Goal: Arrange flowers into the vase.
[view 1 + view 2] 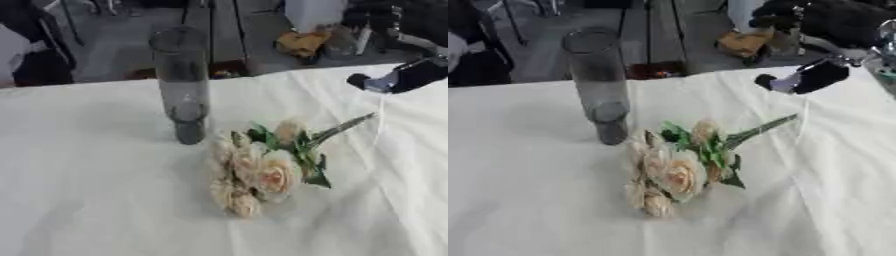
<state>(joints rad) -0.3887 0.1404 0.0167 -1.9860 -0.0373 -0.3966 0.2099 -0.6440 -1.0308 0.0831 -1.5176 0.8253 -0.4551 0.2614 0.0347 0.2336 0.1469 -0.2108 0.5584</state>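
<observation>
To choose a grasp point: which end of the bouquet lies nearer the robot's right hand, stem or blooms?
The stem end; it points toward the right hand, the blooms away.

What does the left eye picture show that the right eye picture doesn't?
Only the left eye view: more floor left of the vase. Only the right eye view: a silver joint above the right hand and more of the black arm. Both share the upright, empty vase, the flowers lying beside it on the white tablecloth, and that hand apart from the stem.
</observation>
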